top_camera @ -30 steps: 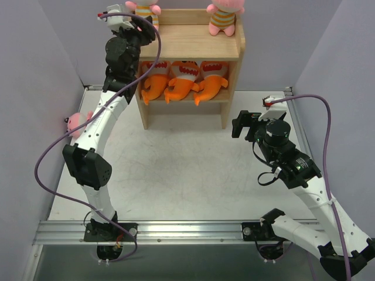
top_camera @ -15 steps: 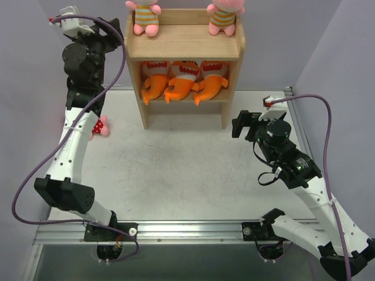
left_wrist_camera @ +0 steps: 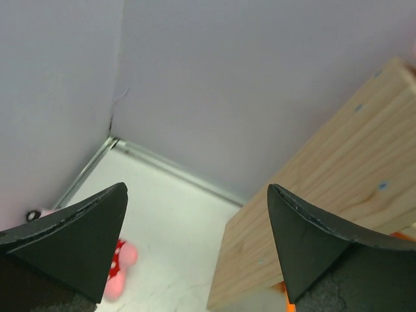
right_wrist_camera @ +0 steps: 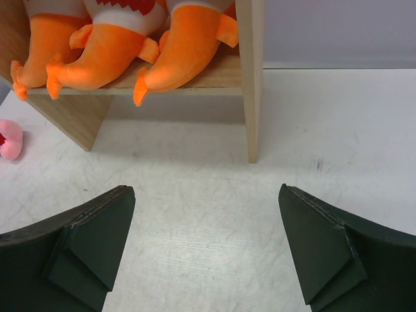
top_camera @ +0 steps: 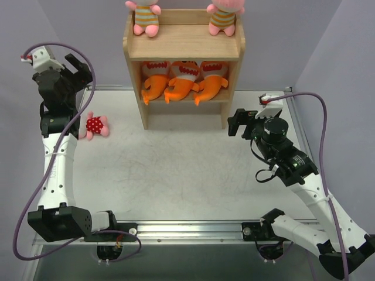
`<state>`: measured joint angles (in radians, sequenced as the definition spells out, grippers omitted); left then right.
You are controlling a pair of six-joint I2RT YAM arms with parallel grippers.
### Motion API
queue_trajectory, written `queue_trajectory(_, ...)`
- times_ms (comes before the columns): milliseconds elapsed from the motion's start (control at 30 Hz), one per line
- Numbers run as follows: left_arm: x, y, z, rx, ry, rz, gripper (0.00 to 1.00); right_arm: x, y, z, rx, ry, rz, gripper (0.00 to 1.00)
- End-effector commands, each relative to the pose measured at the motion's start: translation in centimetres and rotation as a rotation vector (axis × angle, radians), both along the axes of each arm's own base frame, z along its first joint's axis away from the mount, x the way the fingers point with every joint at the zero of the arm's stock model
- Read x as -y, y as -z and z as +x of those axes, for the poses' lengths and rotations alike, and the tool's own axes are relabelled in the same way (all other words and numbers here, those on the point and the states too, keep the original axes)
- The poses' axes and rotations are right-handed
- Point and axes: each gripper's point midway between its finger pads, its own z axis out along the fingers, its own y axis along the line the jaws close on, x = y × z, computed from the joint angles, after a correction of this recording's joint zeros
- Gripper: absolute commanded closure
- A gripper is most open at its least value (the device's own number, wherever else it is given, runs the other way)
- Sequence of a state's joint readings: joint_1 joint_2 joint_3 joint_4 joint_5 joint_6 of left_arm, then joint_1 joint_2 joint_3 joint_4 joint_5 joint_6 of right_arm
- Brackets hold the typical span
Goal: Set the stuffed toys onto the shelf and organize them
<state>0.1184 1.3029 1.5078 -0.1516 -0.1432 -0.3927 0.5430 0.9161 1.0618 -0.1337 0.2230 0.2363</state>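
The wooden shelf [top_camera: 184, 44] stands at the back centre. Two pink striped dolls, one at the left [top_camera: 145, 14] and one at the right [top_camera: 223, 14], sit on its top. Three orange fish toys [top_camera: 183, 79] lie in a row on the middle tier, also in the right wrist view [right_wrist_camera: 104, 55]. The pink doll in red polka dots [top_camera: 95, 125] lies on the table left of the shelf, also in the left wrist view [left_wrist_camera: 120, 270]. My left gripper [top_camera: 81, 69] is open and empty, raised at the far left above that doll. My right gripper [top_camera: 239, 124] is open and empty, right of the shelf.
Purple walls close in the back and both sides. A metal rail [top_camera: 176, 231] runs along the near edge of the white table [top_camera: 176, 170]. The shelf's side panel [left_wrist_camera: 338, 175] fills the right of the left wrist view.
My left arm has swung left and down, away from the shelf top to the far left wall. The polka-dot doll, earlier partly hidden by the arm, now shows its body, with its head behind the arm. The right gripper barely shifted.
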Motion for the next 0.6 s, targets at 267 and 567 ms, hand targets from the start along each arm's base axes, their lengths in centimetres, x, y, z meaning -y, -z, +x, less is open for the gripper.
queue_trajectory(267, -7.2, 16.5, 0.2, -0.266, -0.150, -0.267, 0.03, -1.0, 0.2, 1.0, 0.023, -0.048, -0.029, 0.00)
queue_trajectory(567, -10.5, 22.3, 2.4, -0.285, -0.230, -0.315, 0.04, -1.3, 0.9, 1.4, 0.024, -0.058, -0.050, 0.01)
